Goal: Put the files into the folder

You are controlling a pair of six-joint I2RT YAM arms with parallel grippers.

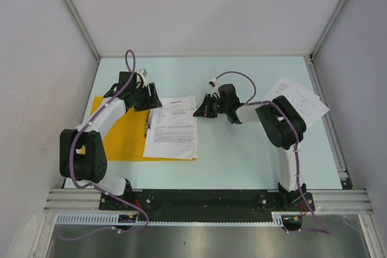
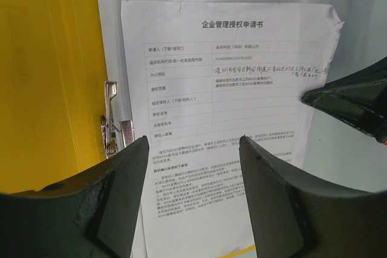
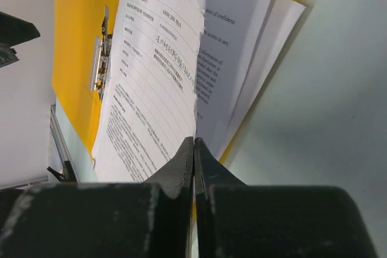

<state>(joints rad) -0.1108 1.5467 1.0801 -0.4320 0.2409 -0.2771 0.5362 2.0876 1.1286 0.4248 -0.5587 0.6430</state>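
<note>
The orange-yellow folder [image 1: 118, 140] lies open at the table's left, with a metal clip [image 2: 115, 126] along its spine. A stack of printed files [image 1: 172, 131] lies on its right half, slightly fanned. They also show in the left wrist view [image 2: 230, 77] and the right wrist view [image 3: 151, 77]. My left gripper [image 1: 145, 98] hovers open over the stack's far end, one finger on the clip's side, the other over the text [image 2: 193, 143]. My right gripper [image 1: 201, 112] is at the stack's right edge, jaws shut [image 3: 193, 142] on the edge of the top sheet, which is lifted.
One more printed sheet [image 1: 305, 98] lies at the far right, partly under the right arm. White walls enclose the table on three sides. A metal rail [image 1: 331, 131] runs along the right edge. The arm bases sit at the near edge.
</note>
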